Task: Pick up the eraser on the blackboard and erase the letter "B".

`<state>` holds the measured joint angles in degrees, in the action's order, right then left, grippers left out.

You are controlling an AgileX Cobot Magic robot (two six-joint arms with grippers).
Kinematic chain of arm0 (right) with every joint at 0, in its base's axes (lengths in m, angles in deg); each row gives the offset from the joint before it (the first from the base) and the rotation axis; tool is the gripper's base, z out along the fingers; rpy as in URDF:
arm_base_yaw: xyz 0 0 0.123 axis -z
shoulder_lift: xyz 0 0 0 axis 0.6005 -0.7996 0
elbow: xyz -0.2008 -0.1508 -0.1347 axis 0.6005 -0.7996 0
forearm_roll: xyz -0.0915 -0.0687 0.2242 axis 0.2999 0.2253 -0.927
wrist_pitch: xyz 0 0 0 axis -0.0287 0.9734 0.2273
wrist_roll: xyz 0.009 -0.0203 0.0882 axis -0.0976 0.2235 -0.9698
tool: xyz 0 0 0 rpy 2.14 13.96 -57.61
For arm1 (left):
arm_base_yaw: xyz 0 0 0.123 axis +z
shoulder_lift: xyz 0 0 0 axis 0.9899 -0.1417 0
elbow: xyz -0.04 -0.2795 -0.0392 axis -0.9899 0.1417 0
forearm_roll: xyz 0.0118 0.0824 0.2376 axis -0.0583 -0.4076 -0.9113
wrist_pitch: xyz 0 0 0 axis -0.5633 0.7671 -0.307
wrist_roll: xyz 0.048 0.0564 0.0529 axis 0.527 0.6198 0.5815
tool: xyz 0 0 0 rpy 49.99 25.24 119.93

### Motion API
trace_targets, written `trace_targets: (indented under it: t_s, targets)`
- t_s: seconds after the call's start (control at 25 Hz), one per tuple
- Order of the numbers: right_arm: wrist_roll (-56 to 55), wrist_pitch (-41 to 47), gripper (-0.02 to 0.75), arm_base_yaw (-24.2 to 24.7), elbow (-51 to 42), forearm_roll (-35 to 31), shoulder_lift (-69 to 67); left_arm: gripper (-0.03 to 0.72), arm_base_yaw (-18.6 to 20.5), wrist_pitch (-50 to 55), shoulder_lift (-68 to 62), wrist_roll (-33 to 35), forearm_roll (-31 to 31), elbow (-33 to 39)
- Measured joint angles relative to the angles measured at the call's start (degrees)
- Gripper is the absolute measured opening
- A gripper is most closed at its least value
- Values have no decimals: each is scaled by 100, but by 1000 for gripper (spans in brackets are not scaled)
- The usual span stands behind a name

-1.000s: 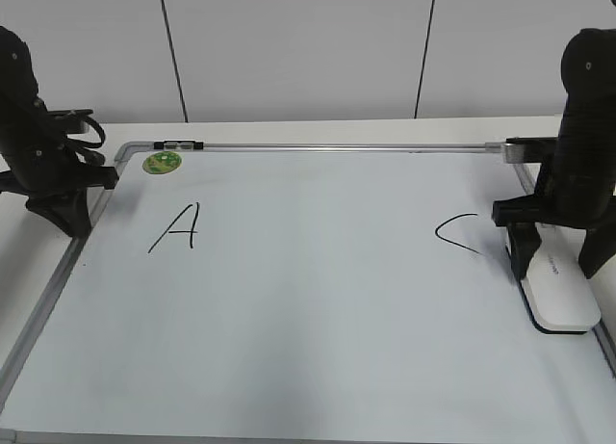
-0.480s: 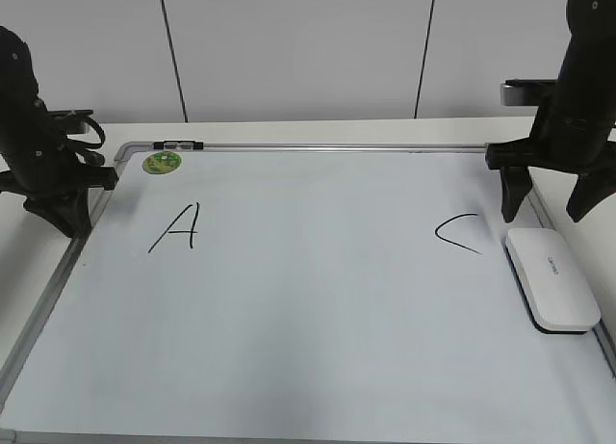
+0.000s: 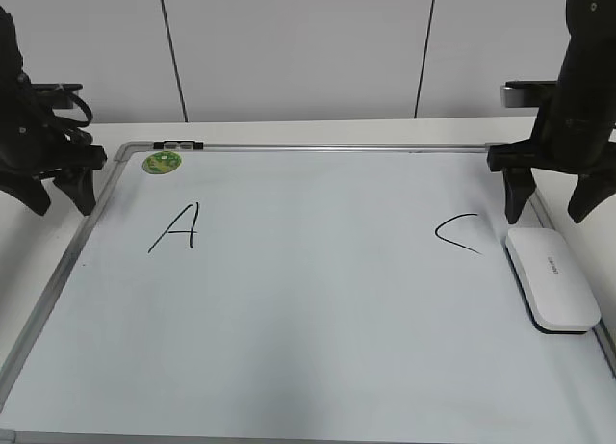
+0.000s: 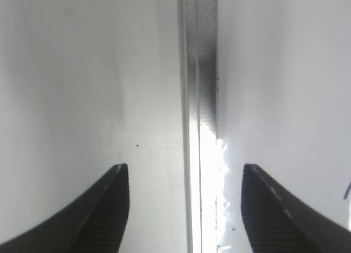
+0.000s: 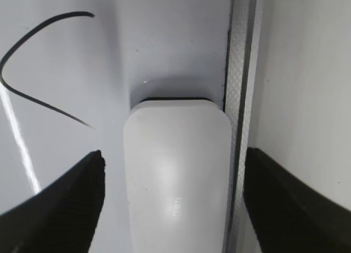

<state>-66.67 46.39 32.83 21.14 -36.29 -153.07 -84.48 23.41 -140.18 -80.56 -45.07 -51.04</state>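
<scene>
The white eraser [image 3: 551,278] lies flat on the blackboard [image 3: 308,348] by its right frame, just right of the black "C" [image 3: 458,234]. My right gripper [image 3: 549,208] hangs open above the eraser's far end and holds nothing. In the right wrist view the eraser [image 5: 176,170] sits between the spread fingers of the right gripper [image 5: 174,154], with the "C" [image 5: 38,72] to the left. The black "A" [image 3: 175,227] is at the left. No letter "B" shows; the board between "A" and "C" is blank. My left gripper [image 3: 58,192] is open over the board's left frame [image 4: 200,127].
A small round green magnet [image 3: 162,162] sits at the board's far left corner, beside a marker clip on the top frame [image 3: 178,145]. The board's right frame [image 5: 241,99] runs right beside the eraser. A white wall stands behind the table.
My right gripper let go of the eraser and rose above it; the eraser stays by the right frame. My left gripper lifted a little and shifted left.
</scene>
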Motion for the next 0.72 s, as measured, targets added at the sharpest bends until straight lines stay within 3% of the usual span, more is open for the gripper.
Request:
trace_targets:
  t_s: [0.36, 0.72]
  targets:
    - [-27, 0, 575, 0, 24, 6, 53, 489, 0, 417, 679, 0, -13, 0]
    - [-82, 12, 575, 0, -328, -16, 1277, 489, 0, 921, 1059, 0, 7, 38]
